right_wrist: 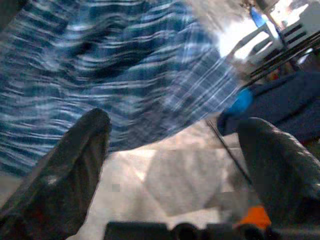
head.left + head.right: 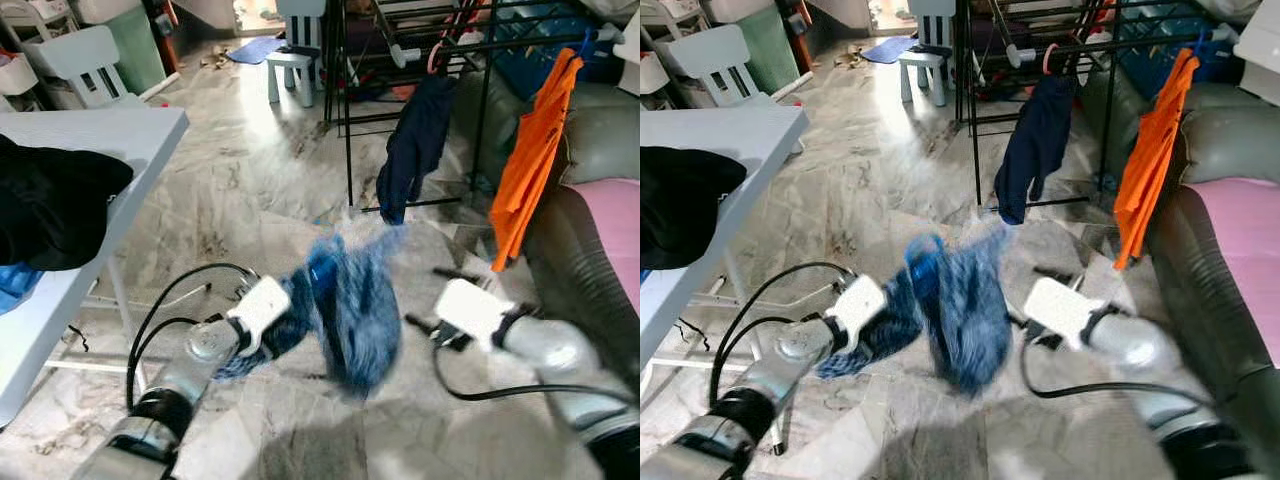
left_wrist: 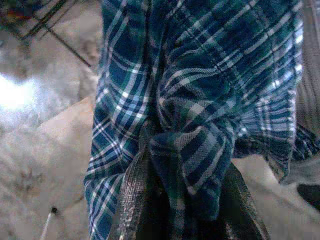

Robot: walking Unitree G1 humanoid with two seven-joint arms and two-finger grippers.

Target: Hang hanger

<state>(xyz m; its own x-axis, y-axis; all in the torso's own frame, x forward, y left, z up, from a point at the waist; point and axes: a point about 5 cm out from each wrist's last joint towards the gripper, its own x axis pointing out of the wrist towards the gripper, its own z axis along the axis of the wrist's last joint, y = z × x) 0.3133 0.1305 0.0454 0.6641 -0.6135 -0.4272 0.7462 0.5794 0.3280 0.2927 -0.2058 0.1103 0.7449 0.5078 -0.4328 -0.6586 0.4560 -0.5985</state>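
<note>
Down in front of us, in the left eye view, our left gripper holds up a blue checked shirt. The shirt hangs over the marble floor and looks blurry. Our right gripper is just beside the shirt, on its other side. We can see a blue hanger in the shirt. On our left is a white table with a black cloth on it. Farther back stands a black drying rack. A dark blue garment hangs on it from a pink hanger, and an orange shirt hangs near it. A grey sofa with a pink cushion is on our right. A small white chair stands behind the table.

Next, the right eye view shows the same things, and a white stool stands far back on the floor.

Then, in the left wrist view, our two black fingers are closed on a bunch of the shirt. The cloth is pinched tight between them.

Last, in the right wrist view, the right gripper's fingers are spread wide apart with nothing between them. The blurry shirt is just past them, and the dark blue garment is off to one side.
</note>
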